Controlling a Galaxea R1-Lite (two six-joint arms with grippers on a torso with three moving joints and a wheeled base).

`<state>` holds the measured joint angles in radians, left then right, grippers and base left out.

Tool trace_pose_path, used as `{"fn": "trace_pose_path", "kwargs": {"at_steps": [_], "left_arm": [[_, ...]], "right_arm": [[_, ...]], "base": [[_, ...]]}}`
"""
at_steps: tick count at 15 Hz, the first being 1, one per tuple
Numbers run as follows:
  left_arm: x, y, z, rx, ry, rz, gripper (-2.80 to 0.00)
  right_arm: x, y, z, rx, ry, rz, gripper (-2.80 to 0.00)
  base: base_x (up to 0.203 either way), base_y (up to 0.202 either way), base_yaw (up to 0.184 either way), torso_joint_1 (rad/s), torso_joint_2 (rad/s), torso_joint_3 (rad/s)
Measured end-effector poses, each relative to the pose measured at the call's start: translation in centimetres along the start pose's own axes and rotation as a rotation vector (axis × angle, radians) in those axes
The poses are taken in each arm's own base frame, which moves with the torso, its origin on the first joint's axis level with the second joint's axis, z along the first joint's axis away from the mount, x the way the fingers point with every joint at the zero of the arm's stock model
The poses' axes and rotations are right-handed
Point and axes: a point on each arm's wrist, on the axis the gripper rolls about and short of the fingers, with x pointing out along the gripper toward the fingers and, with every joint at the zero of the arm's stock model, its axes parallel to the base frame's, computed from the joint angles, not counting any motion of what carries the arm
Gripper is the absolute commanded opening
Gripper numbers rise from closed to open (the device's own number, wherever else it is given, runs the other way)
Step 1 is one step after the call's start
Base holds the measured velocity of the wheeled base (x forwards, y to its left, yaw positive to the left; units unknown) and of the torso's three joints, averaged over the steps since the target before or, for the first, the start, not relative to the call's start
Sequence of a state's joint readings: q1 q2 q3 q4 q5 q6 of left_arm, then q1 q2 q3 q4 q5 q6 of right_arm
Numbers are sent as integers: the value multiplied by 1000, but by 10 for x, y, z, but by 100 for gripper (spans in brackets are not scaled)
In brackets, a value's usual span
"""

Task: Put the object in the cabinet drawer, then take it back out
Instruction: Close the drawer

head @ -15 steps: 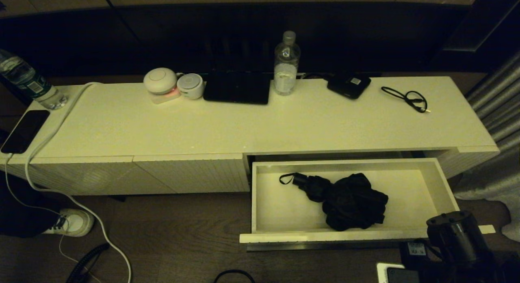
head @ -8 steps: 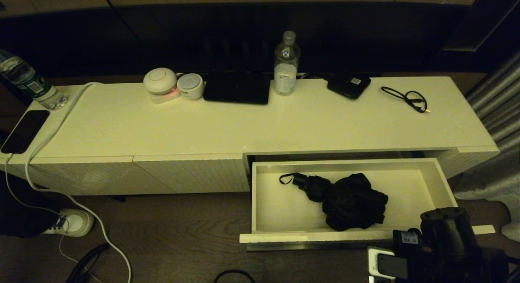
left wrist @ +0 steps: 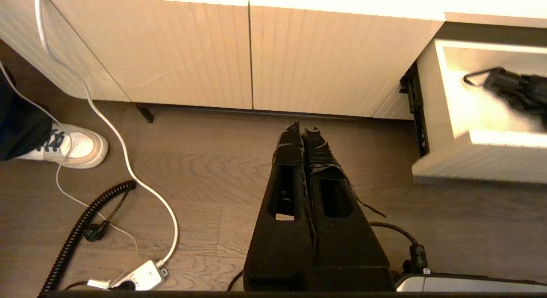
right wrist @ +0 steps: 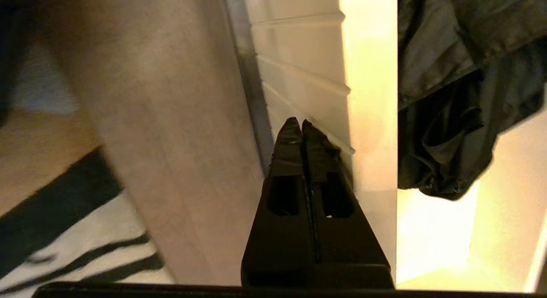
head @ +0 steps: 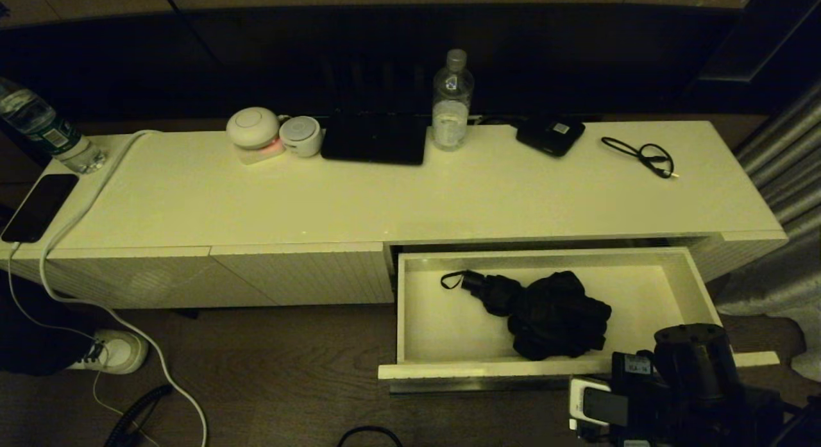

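Note:
The cabinet drawer (head: 449, 335) stands pulled out of the cream cabinet at the right. The object (head: 555, 315), a black folded fabric bundle with a thin strap loop, lies on the drawer floor near the middle. It also shows in the right wrist view (right wrist: 453, 97) and at the edge of the left wrist view (left wrist: 513, 90). My right gripper (right wrist: 301, 122) is shut and empty, its tips against the ribbed drawer front (right wrist: 299, 75) by the dark handle strip. In the head view the right arm (head: 693, 363) sits at the drawer's front right corner. My left gripper (left wrist: 304, 128) hangs shut over the wooden floor, left of the drawer.
On the cabinet top stand a water bottle (head: 452, 101), a black tablet (head: 374, 139), a small black device (head: 550, 134), a black cable (head: 641, 155) and two white round gadgets (head: 253, 129). A person's shoe (head: 115, 351) and floor cables (left wrist: 107, 131) lie left. A curtain (head: 782, 177) hangs right.
The right arm has moved left and forward to the drawer front. The drawer, with the bundle in it, has slid a little way into the cabinet.

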<state>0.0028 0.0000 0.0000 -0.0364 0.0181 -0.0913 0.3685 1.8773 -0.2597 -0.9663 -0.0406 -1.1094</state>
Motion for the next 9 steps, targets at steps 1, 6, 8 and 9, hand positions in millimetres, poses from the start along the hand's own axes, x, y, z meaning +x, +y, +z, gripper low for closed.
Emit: {"fn": "trace_pose_path", "kwargs": {"at_steps": [1, 6, 8, 9], "left_arm": [[0, 0, 0, 0, 0, 0, -280], [0, 0, 0, 0, 0, 0, -280], [0, 0, 0, 0, 0, 0, -280], [0, 0, 0, 0, 0, 0, -280]], "right_arm": [[2, -2, 1, 2, -4, -17, -280], [15, -9, 4, 6, -8, -93, -280], [23, -16, 7, 9, -19, -137, -280], [27, -18, 8, 11, -11, -154, -280]], "base": [[0, 0, 0, 0, 0, 0], [0, 0, 0, 0, 0, 0], [0, 0, 0, 0, 0, 0], [0, 0, 0, 0, 0, 0]]}}
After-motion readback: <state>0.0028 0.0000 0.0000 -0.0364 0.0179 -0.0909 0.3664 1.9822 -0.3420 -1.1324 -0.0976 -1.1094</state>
